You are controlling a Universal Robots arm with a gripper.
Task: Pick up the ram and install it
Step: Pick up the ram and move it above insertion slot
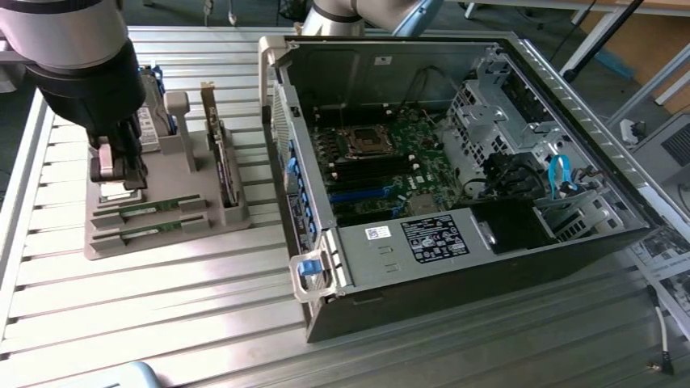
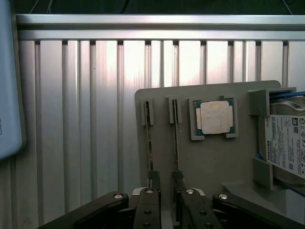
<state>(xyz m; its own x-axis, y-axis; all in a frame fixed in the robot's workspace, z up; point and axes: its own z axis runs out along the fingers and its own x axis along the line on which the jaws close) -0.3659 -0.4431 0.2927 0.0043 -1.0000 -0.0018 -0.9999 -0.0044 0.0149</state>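
Black jaws stand slightly apart, gripping nothing, just above the grey holder [image 2: 214, 162] on the table [image 1: 161, 323]. One ram stick [image 2: 175, 143] and its twin [image 2: 149, 138] sit in the holder's slots, at five o'clock of the jaws in the exterior view. The open computer case [image 1: 431, 56] lies at three o'clock of the holder. Judgement: pick-up not yet made, and installation wholly outstanding.
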